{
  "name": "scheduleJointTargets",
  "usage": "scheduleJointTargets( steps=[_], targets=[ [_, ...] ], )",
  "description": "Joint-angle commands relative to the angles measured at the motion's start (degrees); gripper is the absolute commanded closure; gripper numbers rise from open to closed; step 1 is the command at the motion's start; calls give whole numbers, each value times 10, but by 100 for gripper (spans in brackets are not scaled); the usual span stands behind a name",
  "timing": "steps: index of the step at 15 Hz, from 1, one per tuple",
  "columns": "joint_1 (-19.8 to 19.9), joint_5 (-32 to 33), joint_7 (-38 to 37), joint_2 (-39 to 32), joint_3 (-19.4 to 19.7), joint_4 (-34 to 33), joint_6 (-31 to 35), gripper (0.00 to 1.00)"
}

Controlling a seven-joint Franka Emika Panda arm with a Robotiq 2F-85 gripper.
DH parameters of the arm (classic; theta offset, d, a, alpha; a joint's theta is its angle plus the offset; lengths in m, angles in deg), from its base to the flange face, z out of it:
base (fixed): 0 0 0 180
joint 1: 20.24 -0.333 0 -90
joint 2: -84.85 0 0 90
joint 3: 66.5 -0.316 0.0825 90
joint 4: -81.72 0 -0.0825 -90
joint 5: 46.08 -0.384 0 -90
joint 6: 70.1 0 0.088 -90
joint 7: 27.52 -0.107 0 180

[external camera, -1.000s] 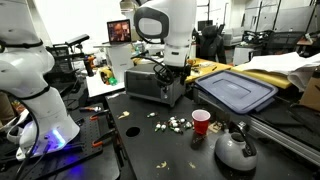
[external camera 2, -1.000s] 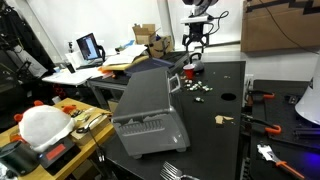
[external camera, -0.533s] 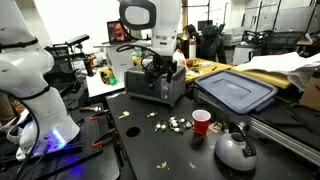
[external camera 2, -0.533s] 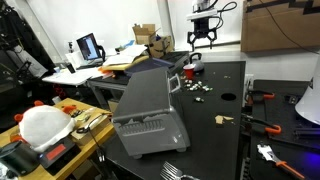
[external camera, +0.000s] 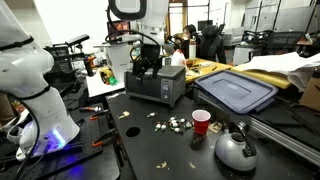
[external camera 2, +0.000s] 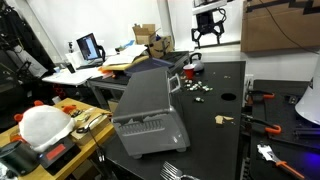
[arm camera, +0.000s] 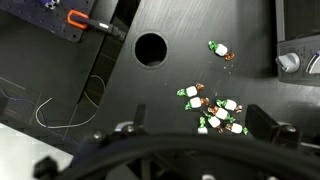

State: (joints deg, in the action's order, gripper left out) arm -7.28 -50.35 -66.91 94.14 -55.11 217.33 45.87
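My gripper (external camera: pixel 148 62) hangs open and empty, high above the black table; it also shows in an exterior view (external camera 2: pixel 208 30). In the wrist view the gripper (arm camera: pixel 197 128) has its two dark fingers (arm camera: pixel 268 122) wide apart at the bottom edge. Below it lies a cluster of several wrapped candies (arm camera: pixel 215 108), white with green and brown ends, seen in both exterior views (external camera: pixel 175 124) (external camera 2: pixel 197 86). One candy (arm camera: pixel 221 49) lies apart from the cluster. The gripper touches nothing.
A red cup (external camera: pixel 201 122) and a grey kettle (external camera: pixel 235 148) stand near the candies. A grey toaster oven (external camera: pixel 155 85) (external camera 2: pixel 145 110) sits on the table, and a blue bin lid (external camera: pixel 235 92) lies beside the table. A round hole (arm camera: pixel 150 47), an orange-handled tool (arm camera: pixel 85 20) and a thin white cable (arm camera: pixel 70 105) are nearby.
The arm has risen and shifted a little sideways. The gripper stays open and empty. Nothing on the table moved.
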Motion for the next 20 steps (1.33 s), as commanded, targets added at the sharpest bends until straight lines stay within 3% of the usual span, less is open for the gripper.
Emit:
scheduleJointTargets(
  steps=[1,11,16,20],
  targets=[
    [-2,15,41,41,-13,17,-39,0],
    [-6,34,158,75,-38,16,-87,0],
    [-20,101,206,70,-58,7,-127,0],
    [-25,91,188,57,-60,5,-112,0]
  ],
)
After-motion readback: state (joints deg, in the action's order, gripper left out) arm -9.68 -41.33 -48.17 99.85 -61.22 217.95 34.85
